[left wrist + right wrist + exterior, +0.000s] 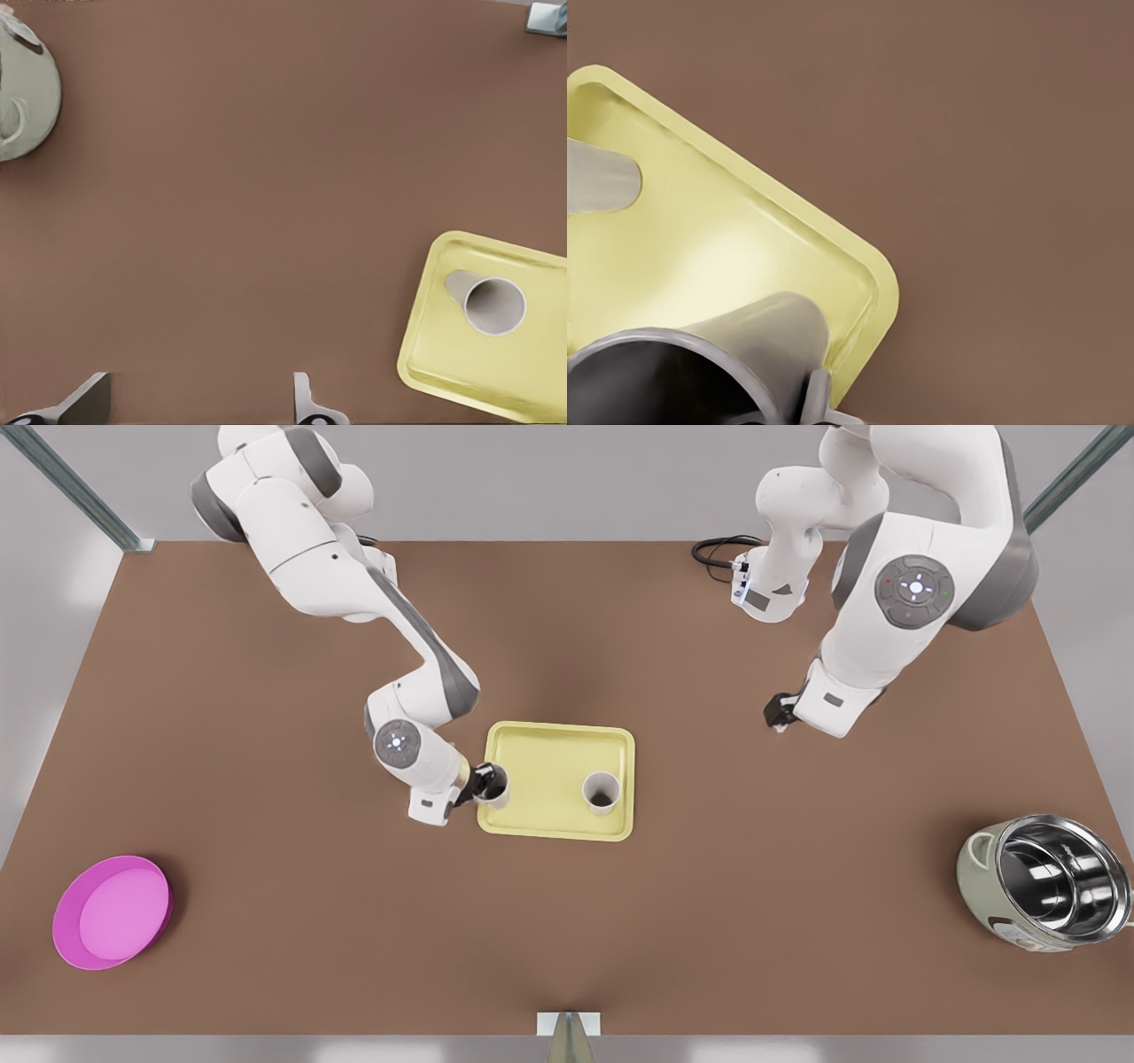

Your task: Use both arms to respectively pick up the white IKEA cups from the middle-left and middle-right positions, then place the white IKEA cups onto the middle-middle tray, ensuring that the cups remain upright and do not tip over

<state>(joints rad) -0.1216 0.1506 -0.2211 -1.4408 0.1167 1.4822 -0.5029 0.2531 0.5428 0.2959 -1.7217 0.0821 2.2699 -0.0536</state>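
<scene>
Both cups (601,792) upright on tray (545,755)

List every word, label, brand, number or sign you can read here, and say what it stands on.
No readable text anywhere.
Arms: round pads with tiny symbols, no letters.
Pot: any label is too small to read.
Tray, free cup: blank.
Left gripper, open over bare table: unmarked.
Right gripper, shut on the held cup at the tray's edge: both unmarked.
</scene>
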